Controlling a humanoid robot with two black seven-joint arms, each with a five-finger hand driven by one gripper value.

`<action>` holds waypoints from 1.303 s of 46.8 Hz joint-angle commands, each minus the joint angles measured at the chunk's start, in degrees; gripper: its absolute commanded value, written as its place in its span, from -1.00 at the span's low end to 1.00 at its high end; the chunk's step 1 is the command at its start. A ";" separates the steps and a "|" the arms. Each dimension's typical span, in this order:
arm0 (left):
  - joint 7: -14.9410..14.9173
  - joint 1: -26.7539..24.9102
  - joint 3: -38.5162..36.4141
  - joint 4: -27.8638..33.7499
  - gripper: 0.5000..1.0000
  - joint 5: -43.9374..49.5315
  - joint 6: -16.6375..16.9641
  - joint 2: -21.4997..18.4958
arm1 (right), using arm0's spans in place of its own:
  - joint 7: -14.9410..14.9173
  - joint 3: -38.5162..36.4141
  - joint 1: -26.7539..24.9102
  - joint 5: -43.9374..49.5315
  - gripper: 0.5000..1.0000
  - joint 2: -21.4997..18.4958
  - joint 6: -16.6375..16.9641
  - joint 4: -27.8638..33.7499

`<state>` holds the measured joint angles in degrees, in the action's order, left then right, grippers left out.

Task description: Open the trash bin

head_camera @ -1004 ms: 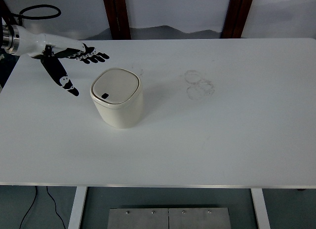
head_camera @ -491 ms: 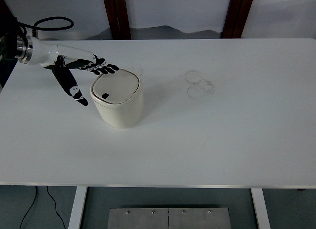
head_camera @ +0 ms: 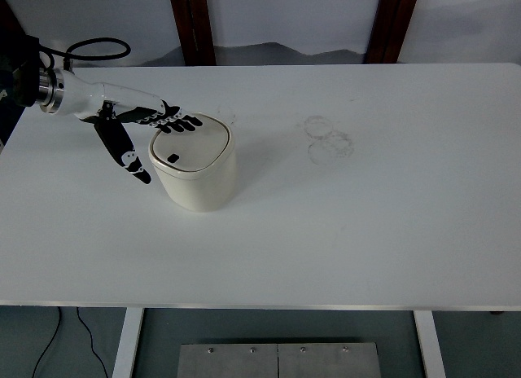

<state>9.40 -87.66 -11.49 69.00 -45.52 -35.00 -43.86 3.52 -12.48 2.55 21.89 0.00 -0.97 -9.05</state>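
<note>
Head view, going left to right: left hand (head_camera: 138,121) now slid in from the table's left side, fingers (head_camera: 186,122) spread flat and gripping nothing, tips over the lid's (head_camera: 191,142) far-left edge. Trash bin (head_camera: 195,164) parked left of centre, lid still shut. Looks lined up for a press on top, maybe that dark button (head_camera: 172,158).
</note>
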 commanded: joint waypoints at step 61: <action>-2.54 1.44 -0.02 0.34 1.00 -0.09 0.00 1.67 | 0.00 0.00 0.00 0.00 0.98 0.00 0.00 0.00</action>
<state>7.03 -86.23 -11.48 69.11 -45.65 -34.99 -42.18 3.52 -12.48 2.55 21.89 0.00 -0.97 -9.05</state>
